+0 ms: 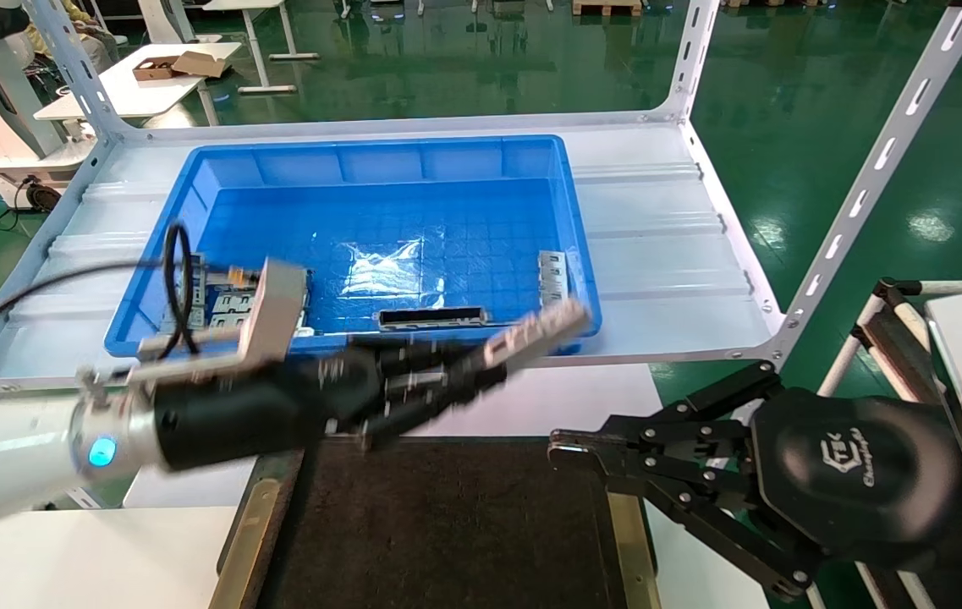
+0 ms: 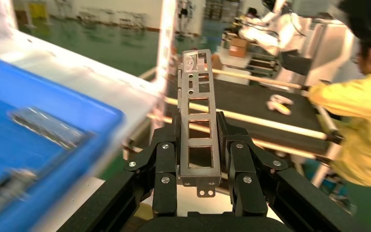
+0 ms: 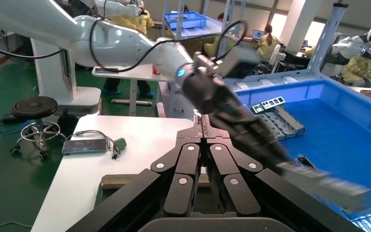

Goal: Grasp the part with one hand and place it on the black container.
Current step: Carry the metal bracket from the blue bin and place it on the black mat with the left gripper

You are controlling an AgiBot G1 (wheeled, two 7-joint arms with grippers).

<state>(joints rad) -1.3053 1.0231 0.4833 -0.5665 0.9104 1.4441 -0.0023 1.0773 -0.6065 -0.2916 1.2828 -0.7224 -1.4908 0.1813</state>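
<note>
My left gripper is shut on the part, a silver-grey metal bar with square windows, and holds it in the air over the front rim of the blue bin, just beyond the black container. In the left wrist view the part stands clamped between both fingers. The black container is a dark flat tray with brass strips along its sides, at the near edge of the head view. My right gripper is shut and empty, hovering at the tray's right side; it also shows in the right wrist view.
A big blue bin sits on the white shelf behind the tray. It holds grey perforated plates at its left, a dark narrow bar at the front and another plate at the right. White shelf posts stand on the right.
</note>
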